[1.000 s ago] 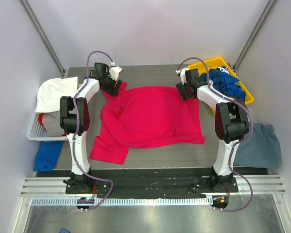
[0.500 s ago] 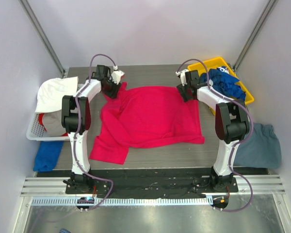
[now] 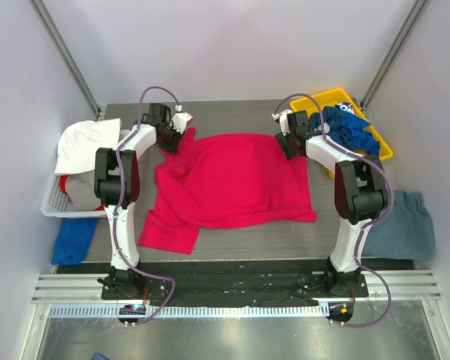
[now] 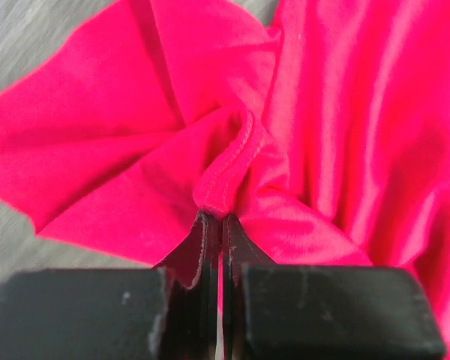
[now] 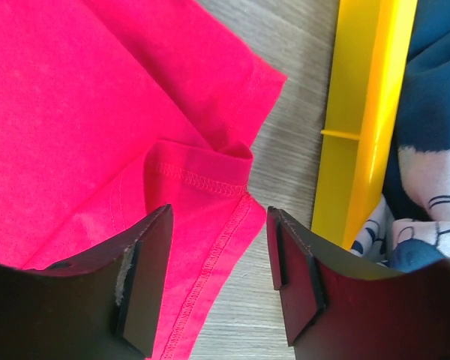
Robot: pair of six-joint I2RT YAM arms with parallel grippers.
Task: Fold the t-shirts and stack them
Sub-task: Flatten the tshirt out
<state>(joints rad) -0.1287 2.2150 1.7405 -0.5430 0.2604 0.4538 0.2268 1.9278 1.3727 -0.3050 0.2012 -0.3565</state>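
Pink-red t-shirt (image 3: 236, 180) lies spread across the middle of the table (image 3: 232, 114) in the overhead view, with an arm at each upper corner. Only the left wrist view shows the left gripper (image 4: 219, 221) pinching a bunched hem fold. The right wrist view shows the right gripper (image 5: 217, 217) spread above a stitched corner, just beside the yellow bin (image 5: 364, 112) holding royal blue t-shirts (image 5: 435, 90). Overhead alone shows the grey-blue t-shirt (image 3: 401, 225), lower right.

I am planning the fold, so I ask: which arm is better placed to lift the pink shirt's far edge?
Probably left: the left end effector is shut on a bunched hem of the pink shirt. The right end effector is open over the other corner, gripping nothing.
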